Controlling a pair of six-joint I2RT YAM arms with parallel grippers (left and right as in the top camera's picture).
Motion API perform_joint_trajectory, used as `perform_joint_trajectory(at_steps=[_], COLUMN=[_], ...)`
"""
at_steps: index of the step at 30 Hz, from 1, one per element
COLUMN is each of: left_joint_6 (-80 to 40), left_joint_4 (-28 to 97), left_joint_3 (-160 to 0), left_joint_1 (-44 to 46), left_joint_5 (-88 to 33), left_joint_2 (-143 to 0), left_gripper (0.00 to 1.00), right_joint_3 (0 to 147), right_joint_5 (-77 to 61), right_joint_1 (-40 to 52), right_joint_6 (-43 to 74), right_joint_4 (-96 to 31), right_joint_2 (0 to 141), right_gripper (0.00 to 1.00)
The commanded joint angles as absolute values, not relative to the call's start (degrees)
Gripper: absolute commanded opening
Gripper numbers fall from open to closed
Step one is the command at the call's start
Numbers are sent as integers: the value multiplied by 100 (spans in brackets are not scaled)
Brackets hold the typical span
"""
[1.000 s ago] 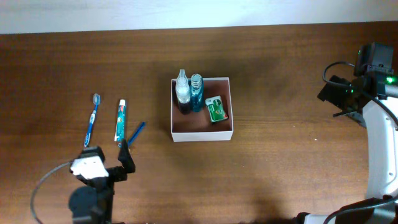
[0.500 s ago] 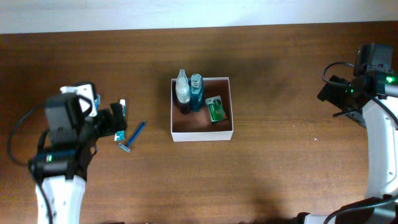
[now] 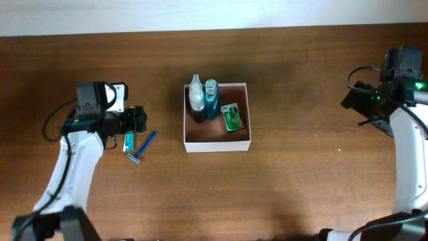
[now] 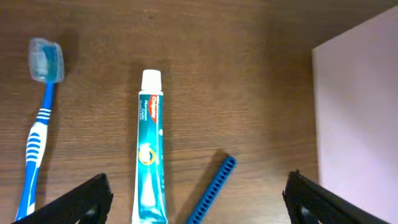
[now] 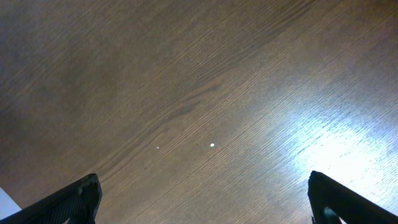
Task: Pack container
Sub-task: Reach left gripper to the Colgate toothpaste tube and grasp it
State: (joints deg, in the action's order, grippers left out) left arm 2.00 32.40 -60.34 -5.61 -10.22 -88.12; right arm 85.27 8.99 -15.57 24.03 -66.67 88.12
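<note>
**A:** Where's the container?

**B:** The container [image 3: 215, 134] is mid-tabletop, open side up, and neither arm is touching it. The clear bottle [image 3: 195, 99] and blue bottle [image 3: 211, 99] sit side by side in its far-left corner. The green packet [image 3: 233, 117] is on the right part of the floor. The near strip of the floor is bare.

**A:** Are the bottles upright?

**B:** They look it. Can't tell from overhead whether they lean on the far wall.

**A:** What's outside it?

**B:** Everything else is to the left, on the tabletop [image 3: 301, 187]. Closest to the container is the blue razor [image 3: 142, 147], lying slanted with its head at the near-left end. Just left of that is the toothpaste [image 4: 149, 168], with its cap toward the far edge. Next is the toothbrush [image 4: 38, 137], roughly parallel, bristle end far. None of the three touch each other.

**A:** Left claw?

**B:** The left claw [image 4: 198, 186] is above the toothpaste and razor, off the surface. Its fingers are spread wide with nothing between them. The container's left wall shows at the right edge of its wrist view.

**A:** Right claw?

**B:** The right claw [image 5: 202, 183] is at the far-right side, well apart from the container. It's also spread wide and holding nothing. Only bare wood under it.
</note>
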Motion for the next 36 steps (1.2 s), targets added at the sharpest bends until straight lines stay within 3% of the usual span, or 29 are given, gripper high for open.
perform_joint_trajectory(at_steps=[1,4,5,13,21,23,30,33,36], left_joint_6=[377,375,375,351,351,351,344,213,64], left_joint_4=[3092,2991,2934,2519,2182,2130,2095,2064,2084], left_joint_3=[-6160,-6160,-6160,-6160,-6160,-6160,-6160,-6160,-6206], left_joint_1=[-580,-580,-580,-578,-578,-578,-578,-578,-578], left_joint_5=[-711,-565,-545,-152,150,130,128,130,121], left_joint_2=[-9268,-9574,-9675,-10160,-10656,-10755,-10879,-10879,-10855], left_gripper=[89,89,84,72,70,64,20,6,2], right_joint_3=[8556,8556,8556,8556,8556,8556,8556,8556,8556], right_joint_5=[969,969,969,969,969,969,969,969,969], right_joint_1=[-1579,-1579,-1579,-1579,-1579,-1579,-1579,-1579,-1579], right_joint_6=[2432,2432,2429,2429,2432,2432,2432,2432,2429], right_joint_4=[-6667,-6667,-6667,-6667,-6667,-6667,-6667,-6667,-6667], right_joint_2=[8823,8823,8823,8823,8823,8823,8823,8823,8823], right_gripper=[99,99,99,99,99,99,99,99,99])
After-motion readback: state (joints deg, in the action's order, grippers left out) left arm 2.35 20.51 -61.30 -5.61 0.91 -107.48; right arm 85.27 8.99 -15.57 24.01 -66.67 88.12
